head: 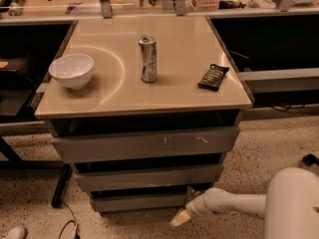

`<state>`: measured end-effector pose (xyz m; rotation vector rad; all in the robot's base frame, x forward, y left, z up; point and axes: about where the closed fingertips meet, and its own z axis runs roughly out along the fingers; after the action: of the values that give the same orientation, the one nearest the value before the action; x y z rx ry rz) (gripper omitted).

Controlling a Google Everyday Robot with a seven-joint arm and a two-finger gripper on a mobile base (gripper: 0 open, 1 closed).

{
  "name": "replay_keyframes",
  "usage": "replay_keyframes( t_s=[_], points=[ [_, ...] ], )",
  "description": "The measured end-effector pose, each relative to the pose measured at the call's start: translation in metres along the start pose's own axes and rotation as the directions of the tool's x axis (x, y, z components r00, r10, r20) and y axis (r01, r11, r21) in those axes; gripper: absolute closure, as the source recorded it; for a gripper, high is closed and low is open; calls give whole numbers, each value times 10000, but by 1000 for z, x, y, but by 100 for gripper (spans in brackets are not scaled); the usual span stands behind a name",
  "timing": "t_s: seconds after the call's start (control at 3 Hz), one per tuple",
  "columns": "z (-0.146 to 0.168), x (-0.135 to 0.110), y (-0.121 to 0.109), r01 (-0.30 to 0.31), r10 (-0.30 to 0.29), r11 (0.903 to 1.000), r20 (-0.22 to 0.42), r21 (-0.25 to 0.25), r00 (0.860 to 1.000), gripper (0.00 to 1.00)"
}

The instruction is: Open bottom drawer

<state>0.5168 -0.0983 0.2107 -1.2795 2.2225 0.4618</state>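
The bottom drawer [137, 201] is the lowest grey front of the three-drawer cabinet, plain and without a handle, and it looks closed or nearly closed. My gripper [180, 217] is low down near the floor, just in front of the drawer's right end and slightly below it. The white arm [234, 203] reaches in from the lower right. Above the bottom drawer sit the middle drawer front [149, 177] and the wide top front [144, 143] with pale scratch marks.
The cabinet's tan top [179, 83] carries a white bowl [72, 70], a silver can [148, 59] and a dark snack packet [213, 76]. A black cable [67, 225] lies on the speckled floor at the lower left. Dark shelving stands on both sides.
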Motion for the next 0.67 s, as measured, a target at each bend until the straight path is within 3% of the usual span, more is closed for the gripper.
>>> replay_keyframes(
  t_s=[0.67],
  points=[
    [22, 3, -14, 236, -237, 9996, -57, -177, 9997, 0]
  ],
)
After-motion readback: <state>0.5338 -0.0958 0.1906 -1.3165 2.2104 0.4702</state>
